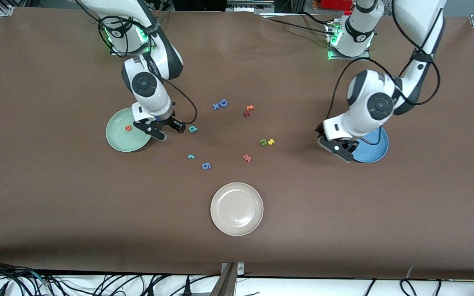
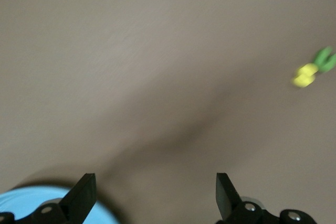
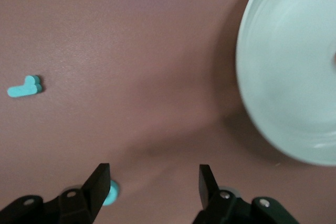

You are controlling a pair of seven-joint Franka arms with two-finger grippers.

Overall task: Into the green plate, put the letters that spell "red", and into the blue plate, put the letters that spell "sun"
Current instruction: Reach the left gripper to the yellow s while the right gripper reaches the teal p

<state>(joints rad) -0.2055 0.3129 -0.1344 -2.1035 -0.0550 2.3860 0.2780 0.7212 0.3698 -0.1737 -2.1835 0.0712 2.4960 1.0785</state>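
The orange "e" (image 1: 128, 128) lies in the green plate (image 1: 117, 142). My right gripper (image 1: 167, 129) hangs low over the cloth between that plate and the teal "d" (image 1: 193, 129), open and empty. In the right wrist view the "d" (image 3: 108, 192) peeks out just inside one finger, with the teal "r" (image 3: 25, 86) farther off. The "r" (image 1: 191, 156) lies nearer the front camera. My left gripper (image 1: 331, 143) is open and empty at the edge of the blue plate (image 1: 375, 150). A yellow "s" (image 1: 270, 142) and a green letter (image 1: 263, 142) lie side by side mid-table.
A cream plate (image 1: 237, 209) sits nearest the front camera. A blue "6" (image 1: 206, 165) and a pinkish "w" (image 1: 247, 158) lie mid-table. Farther back are a blue "D" (image 1: 222, 102) and red-orange letters (image 1: 248, 110).
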